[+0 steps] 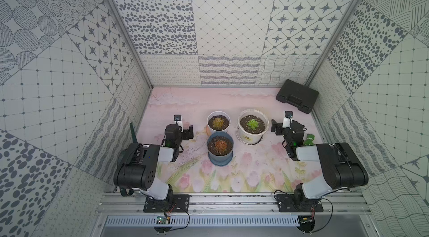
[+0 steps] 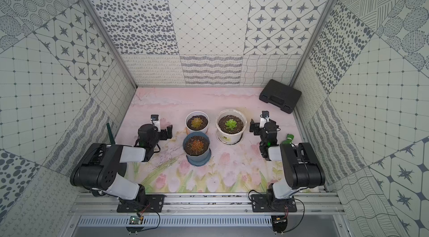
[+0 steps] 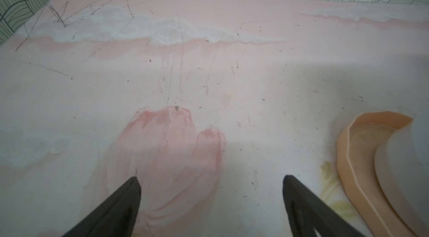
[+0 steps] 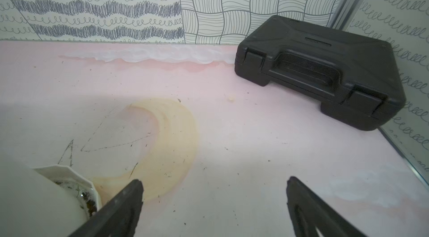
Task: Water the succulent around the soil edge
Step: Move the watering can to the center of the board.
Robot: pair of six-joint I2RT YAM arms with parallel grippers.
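Three potted succulents stand mid-table in both top views. A green succulent (image 1: 252, 123) grows in a wide white pot (image 1: 241, 131). A yellow-orange one (image 1: 217, 122) sits in a smaller white pot (image 1: 210, 129), and an orange one (image 1: 219, 145) in a blue pot (image 1: 218, 161). A green bottle (image 1: 309, 140) lies behind my right arm, partly hidden. My left gripper (image 1: 190, 132) (image 3: 211, 182) is open and empty, left of the pots. My right gripper (image 1: 275, 128) (image 4: 214, 184) is open and empty, right of the wide pot.
A black plastic case (image 1: 297, 96) (image 4: 325, 68) lies in the back right corner. A dark green watering can's spout sticks up near the left wall. An orange saucer (image 3: 352, 154) holds the small white pot. Patterned walls close three sides.
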